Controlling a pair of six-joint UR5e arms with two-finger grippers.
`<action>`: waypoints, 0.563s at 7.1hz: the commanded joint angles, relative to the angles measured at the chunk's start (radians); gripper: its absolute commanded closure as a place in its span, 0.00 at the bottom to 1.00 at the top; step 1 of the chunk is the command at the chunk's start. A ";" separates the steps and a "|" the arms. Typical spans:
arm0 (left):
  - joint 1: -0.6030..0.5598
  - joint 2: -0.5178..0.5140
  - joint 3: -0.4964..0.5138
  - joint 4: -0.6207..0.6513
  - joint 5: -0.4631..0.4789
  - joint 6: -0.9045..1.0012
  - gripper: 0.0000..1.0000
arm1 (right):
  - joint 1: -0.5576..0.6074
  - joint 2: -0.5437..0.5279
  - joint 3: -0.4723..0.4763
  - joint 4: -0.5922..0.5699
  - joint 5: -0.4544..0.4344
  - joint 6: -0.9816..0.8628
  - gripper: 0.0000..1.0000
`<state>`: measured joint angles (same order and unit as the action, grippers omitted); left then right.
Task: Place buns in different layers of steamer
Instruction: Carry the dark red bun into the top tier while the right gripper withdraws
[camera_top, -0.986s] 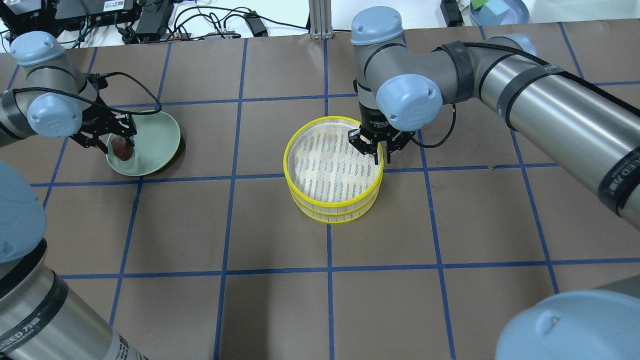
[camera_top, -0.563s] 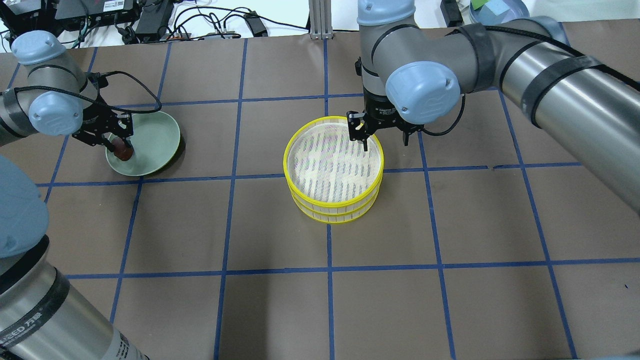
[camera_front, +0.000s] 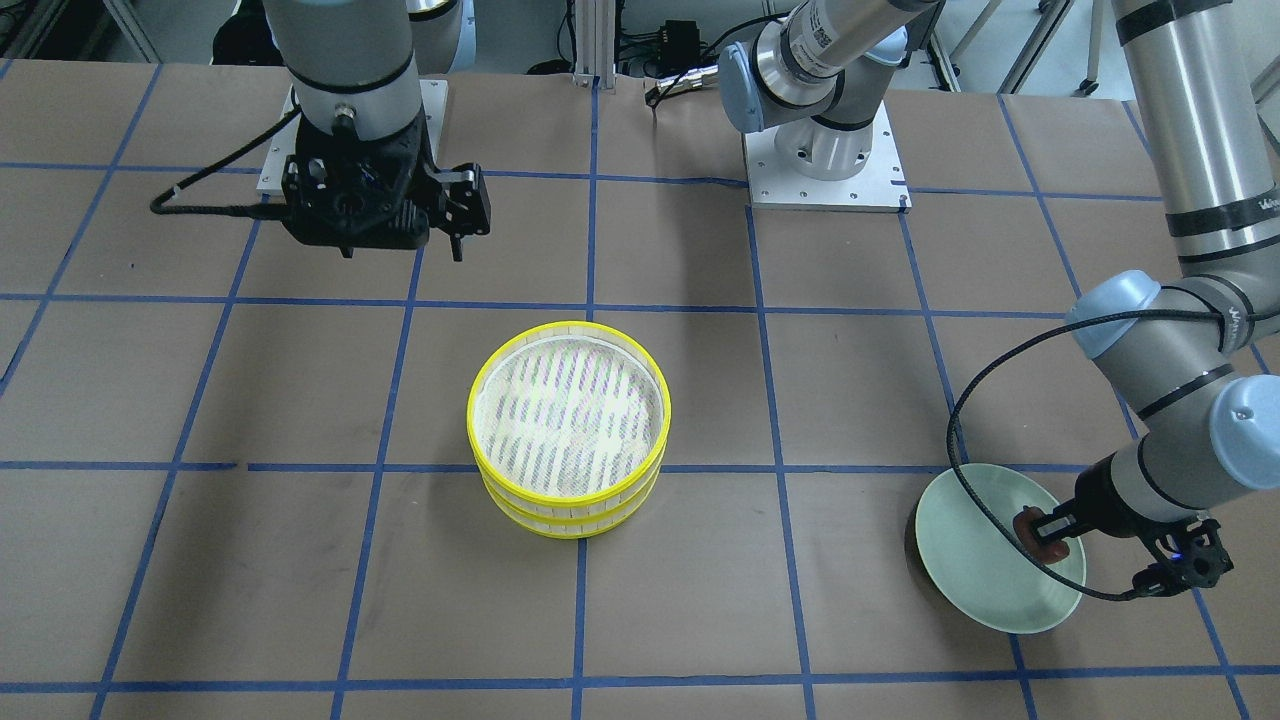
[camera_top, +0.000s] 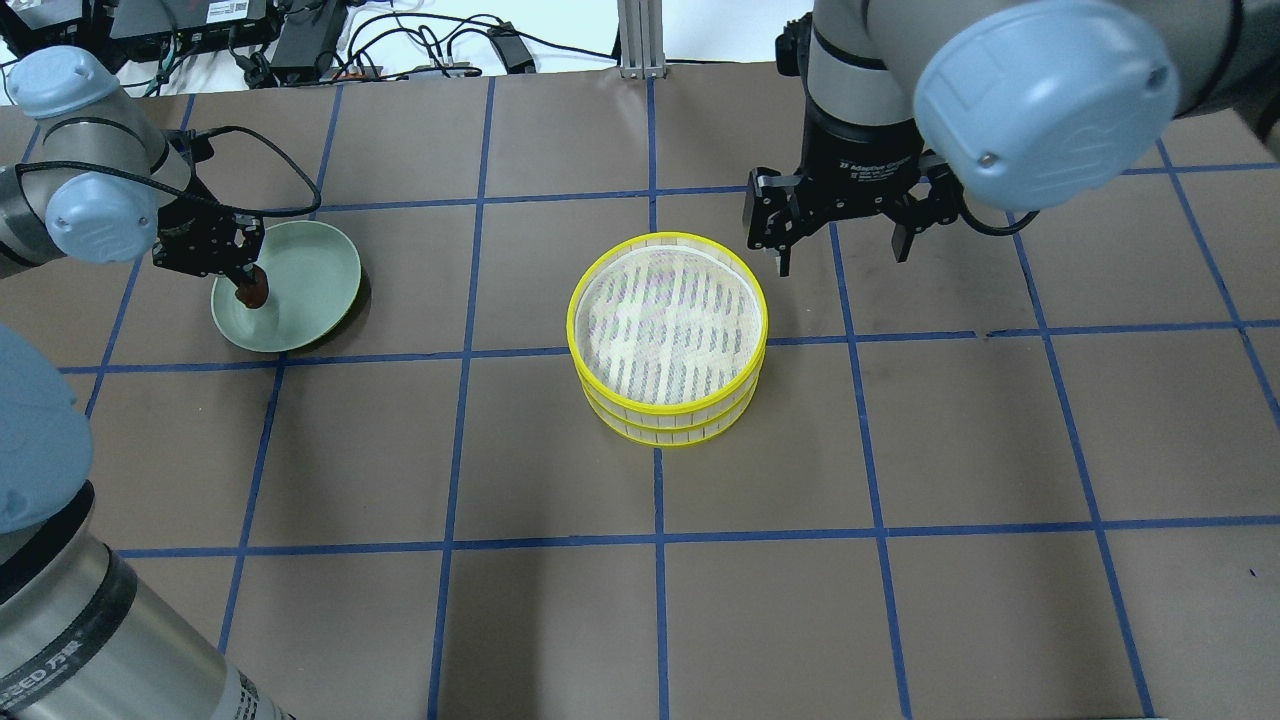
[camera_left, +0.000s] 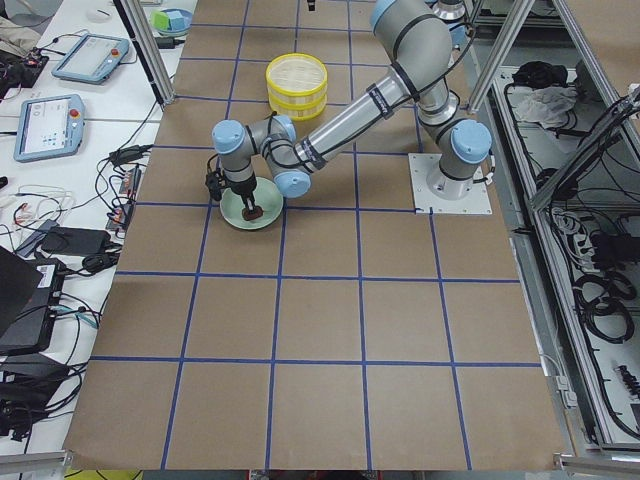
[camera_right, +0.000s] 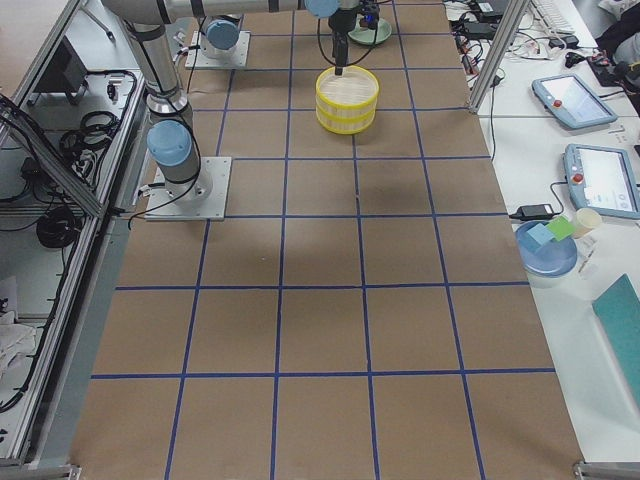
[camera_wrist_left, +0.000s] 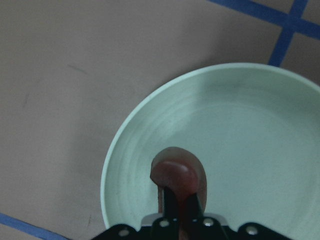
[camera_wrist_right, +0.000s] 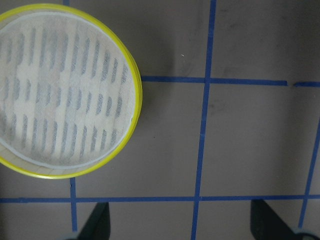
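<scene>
Two steamer layers are stacked at mid-table, the top layer (camera_top: 667, 318) with a bare mesh floor, the lower layer (camera_top: 664, 428) under it; the stack also shows in the front view (camera_front: 568, 410) and the right wrist view (camera_wrist_right: 60, 90). My left gripper (camera_top: 250, 288) is shut on the reddish-brown bun (camera_wrist_left: 177, 175) just over the pale green plate (camera_top: 312, 268); the bun also shows in the front view (camera_front: 1038, 528). My right gripper (camera_top: 843, 255) is open and empty, raised to the right of the stack. The cream-white bun is not in view.
The arms' base plates (camera_front: 825, 160) sit at the robot's side of the table. Cables and electronics (camera_top: 300, 40) lie past the far edge. A side table holds a blue bowl (camera_right: 548, 248) and tablets.
My right gripper let go of the top layer's rim, opened wide, rose and moved right. My left gripper closed on the reddish-brown bun on the plate.
</scene>
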<state>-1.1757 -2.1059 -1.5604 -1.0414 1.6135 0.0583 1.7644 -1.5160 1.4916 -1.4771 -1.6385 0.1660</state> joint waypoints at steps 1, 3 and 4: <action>-0.066 0.079 0.011 -0.022 -0.004 0.005 1.00 | -0.054 -0.070 -0.027 0.041 0.029 -0.025 0.00; -0.209 0.163 0.005 -0.031 -0.021 -0.001 1.00 | -0.132 -0.076 -0.037 0.046 0.094 -0.032 0.00; -0.267 0.206 -0.001 -0.035 -0.024 -0.003 1.00 | -0.131 -0.079 -0.034 0.022 0.074 -0.039 0.00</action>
<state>-1.3690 -1.9510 -1.5555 -1.0715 1.5939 0.0569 1.6465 -1.5901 1.4568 -1.4385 -1.5571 0.1345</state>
